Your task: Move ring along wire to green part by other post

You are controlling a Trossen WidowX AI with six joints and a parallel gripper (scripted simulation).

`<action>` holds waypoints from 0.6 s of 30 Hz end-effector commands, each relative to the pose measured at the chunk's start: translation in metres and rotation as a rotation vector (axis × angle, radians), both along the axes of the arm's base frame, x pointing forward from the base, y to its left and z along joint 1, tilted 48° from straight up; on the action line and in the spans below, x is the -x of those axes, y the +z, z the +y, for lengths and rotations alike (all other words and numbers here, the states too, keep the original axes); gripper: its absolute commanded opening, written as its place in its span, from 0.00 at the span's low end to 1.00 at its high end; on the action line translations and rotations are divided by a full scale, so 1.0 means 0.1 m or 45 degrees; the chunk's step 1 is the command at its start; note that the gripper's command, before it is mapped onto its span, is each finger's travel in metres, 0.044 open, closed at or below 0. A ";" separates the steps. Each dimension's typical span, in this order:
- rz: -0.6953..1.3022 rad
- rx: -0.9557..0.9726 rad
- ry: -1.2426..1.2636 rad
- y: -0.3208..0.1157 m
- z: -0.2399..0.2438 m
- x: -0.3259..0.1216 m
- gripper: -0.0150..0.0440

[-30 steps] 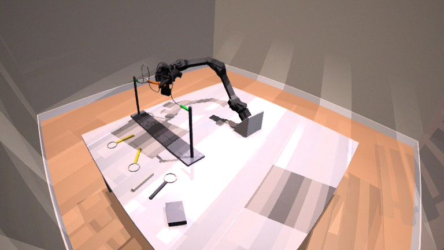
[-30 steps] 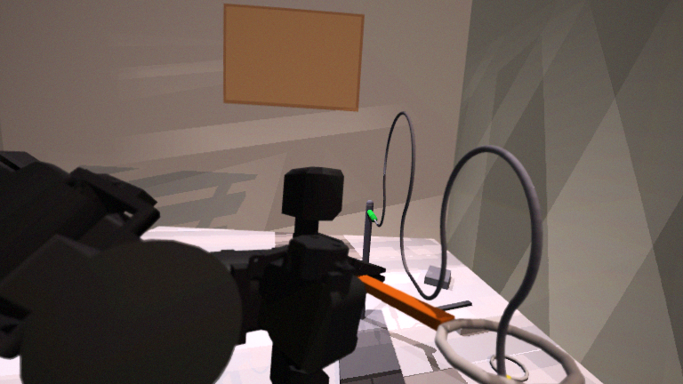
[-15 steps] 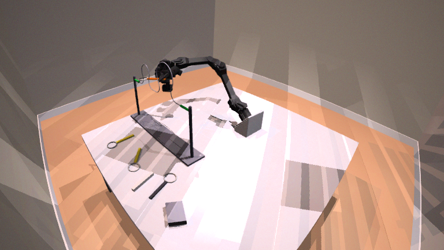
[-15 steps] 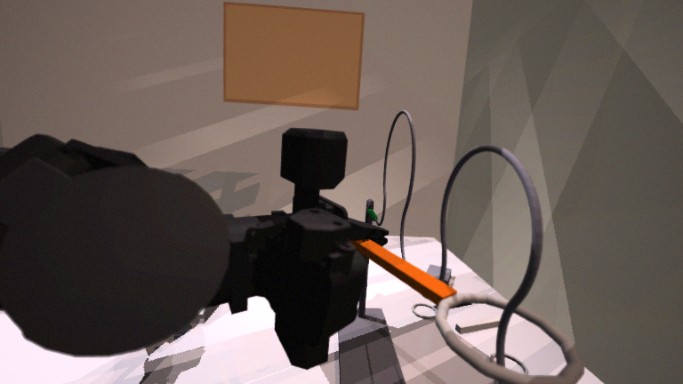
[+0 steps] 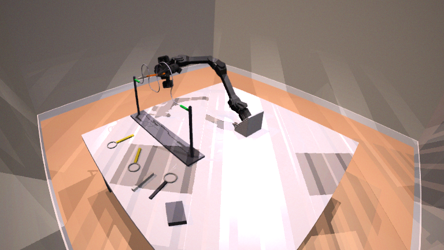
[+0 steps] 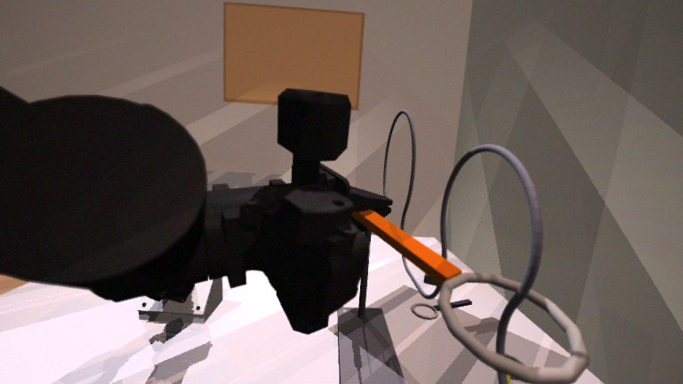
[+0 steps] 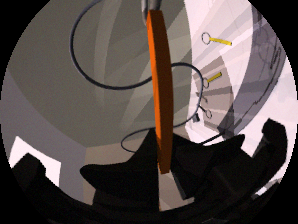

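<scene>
Wire (image 5: 159, 88) (image 6: 534, 214) (image 7: 114, 88) runs through your ring (image 6: 451, 310), so with the gripper (image 5: 157, 75) (image 6: 389, 206) (image 7: 156, 131) pinching the orange handle (image 5: 152, 75) (image 6: 408, 245) (image 7: 161, 90), any careless tilt could swing the ring's rim against its grey bends.

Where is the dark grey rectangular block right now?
In the top view, the dark grey block lies on the table's left side, just below the black-handled ring.

Loopy grey wire (image 5: 170, 89) (image 6: 535, 228) (image 7: 120, 88) close around the end effector (image 5: 158, 74) (image 6: 389, 206) (image 7: 162, 150), in the way. Tall black posts (image 5: 191, 133) (image 6: 364, 282) at both ends. Open air high above the desk (image 5: 279, 198) (image 6: 253, 305) (image 7: 204, 15).
</scene>
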State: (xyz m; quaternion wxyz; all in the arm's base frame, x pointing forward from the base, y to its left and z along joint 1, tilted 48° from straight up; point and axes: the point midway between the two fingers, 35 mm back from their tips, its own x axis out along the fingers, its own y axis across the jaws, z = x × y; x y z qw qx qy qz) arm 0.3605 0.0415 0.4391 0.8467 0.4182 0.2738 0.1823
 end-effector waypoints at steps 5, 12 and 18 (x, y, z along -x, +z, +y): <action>0.009 -0.084 0.006 0.16 0.09 0.02 0.00; 0.010 -0.070 0.005 0.21 0.11 0.02 0.00; -0.002 0.005 0.004 0.21 0.10 0.02 0.00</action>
